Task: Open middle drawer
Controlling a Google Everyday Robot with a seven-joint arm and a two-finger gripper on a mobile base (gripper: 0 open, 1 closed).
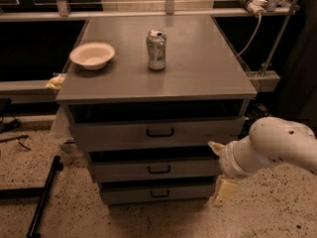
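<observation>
A grey metal cabinet has three drawers stacked at its front. The middle drawer (153, 168) has a low wide front and a small black loop handle (159, 169) at its centre. It looks shut, like the taller top drawer (158, 133) and the bottom drawer (156, 194). My white arm (270, 145) comes in from the right. My gripper (219, 175) hangs at the cabinet's right side, level with the middle and bottom drawers. It is apart from the handle, to its right.
A white bowl (92, 55) and a drink can (156, 49) stand on the cabinet top (198, 68). A black bar (43, 197) lies on the speckled floor at the left. A rail with cables (252, 14) runs behind the cabinet.
</observation>
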